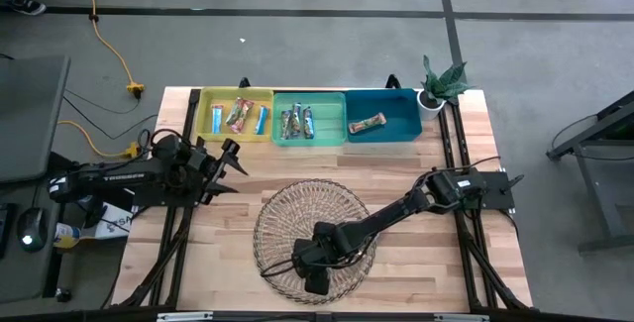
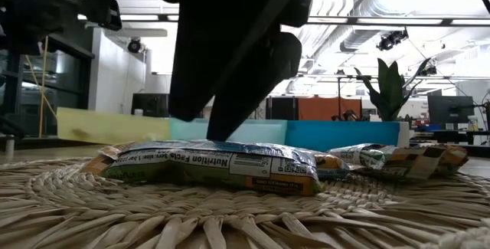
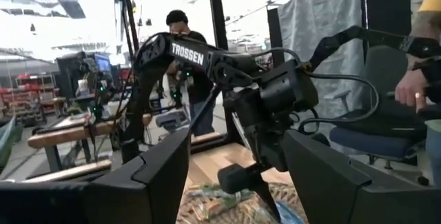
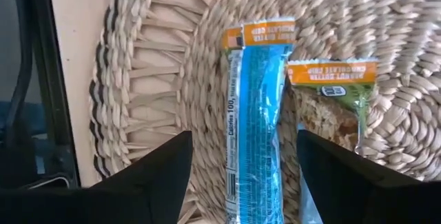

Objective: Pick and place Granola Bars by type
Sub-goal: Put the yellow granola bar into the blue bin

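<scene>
The right pincer point(image 4: 241, 176), fingers apart, hangs over the blue granola bar point(image 4: 256, 114) on the wicker plate point(image 1: 287, 213) at 6 o'clock; the bar's long axis runs between the fingers. Left pincer point(image 1: 233, 168), also apart, waits at 9 o'clock

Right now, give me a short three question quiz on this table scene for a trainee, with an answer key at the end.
1. True or false: the right pincer is shut on a bar.
2. Which rectangular plastic bin holds just one wrapped granola bar: A yellow, B green, C teal?
3. Fill in: the blue-wrapped granola bar lies on the round woven ______ plate.

Key:
1. False. Its fingers stand open on either side of the blue bar, over the plate.
2. C, the teal bin, with a single bar.
3. Wicker. A green-wrapped bar lies beside it.
</scene>
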Controlling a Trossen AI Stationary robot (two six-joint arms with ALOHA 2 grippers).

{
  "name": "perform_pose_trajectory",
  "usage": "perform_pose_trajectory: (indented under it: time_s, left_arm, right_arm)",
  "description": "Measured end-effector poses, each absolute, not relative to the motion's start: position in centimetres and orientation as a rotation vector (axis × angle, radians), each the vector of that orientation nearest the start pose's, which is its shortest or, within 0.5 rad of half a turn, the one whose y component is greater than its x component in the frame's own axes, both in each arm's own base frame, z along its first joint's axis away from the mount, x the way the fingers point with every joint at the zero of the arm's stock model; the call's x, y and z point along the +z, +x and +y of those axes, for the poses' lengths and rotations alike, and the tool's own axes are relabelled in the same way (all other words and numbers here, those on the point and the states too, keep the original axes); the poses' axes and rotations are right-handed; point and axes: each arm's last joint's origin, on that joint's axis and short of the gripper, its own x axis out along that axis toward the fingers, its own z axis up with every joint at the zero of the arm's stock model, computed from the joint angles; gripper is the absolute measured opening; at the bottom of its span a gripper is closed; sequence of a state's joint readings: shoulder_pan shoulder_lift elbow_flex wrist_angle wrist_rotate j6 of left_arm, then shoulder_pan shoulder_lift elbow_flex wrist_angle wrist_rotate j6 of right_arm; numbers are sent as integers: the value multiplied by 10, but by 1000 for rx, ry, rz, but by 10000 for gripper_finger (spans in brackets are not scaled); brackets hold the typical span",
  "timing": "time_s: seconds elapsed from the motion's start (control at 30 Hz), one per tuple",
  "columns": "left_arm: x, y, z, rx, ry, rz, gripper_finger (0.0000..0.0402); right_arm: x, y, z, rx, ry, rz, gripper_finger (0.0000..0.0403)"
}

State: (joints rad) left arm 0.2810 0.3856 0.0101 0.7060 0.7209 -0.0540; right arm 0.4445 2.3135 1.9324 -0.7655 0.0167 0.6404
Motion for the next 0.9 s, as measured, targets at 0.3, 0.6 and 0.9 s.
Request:
perform_pose_trajectory:
  time_s: [0.3,0.6,0.9]
  left_arm:
    - [205,99,9,-442,170,-358,230]
    - [204,97,8,-450,143,-344,230]
    - [204,97,8,-457,113,-335,230]
  right_arm:
    - [163,441,220,28,335,1200,246]
    - [146,441,230,13,325,1210,245]
    - [144,441,227,-25,280,1195,218]
